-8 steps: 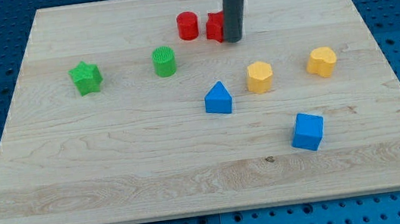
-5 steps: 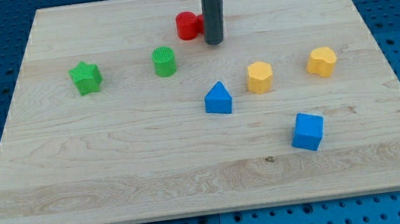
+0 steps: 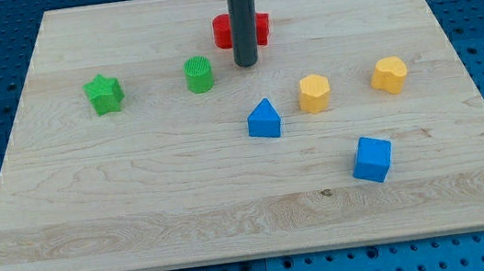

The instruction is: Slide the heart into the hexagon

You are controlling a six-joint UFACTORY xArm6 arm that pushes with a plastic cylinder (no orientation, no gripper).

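Observation:
Two yellow blocks sit right of centre. One (image 3: 314, 92) looks like a hexagon. The other (image 3: 390, 74), further to the view's right, looks like a heart. They are apart. My tip (image 3: 246, 64) rests on the board, up and to the left of the hexagon-like block. It touches neither yellow block. The rod rises from the tip out of the view's top.
Behind the rod are a red cylinder (image 3: 224, 32) and another red block (image 3: 261, 27), both partly hidden. A green cylinder (image 3: 199, 74) lies left of my tip and a green star (image 3: 104, 93) further left. A blue triangle (image 3: 264, 119) and a blue cube (image 3: 373, 158) lie lower down.
My tip has moved to the view's left and down, from beside the red block's right side to below the two red blocks. The red block beside the red cylinder has moved to the view's left.

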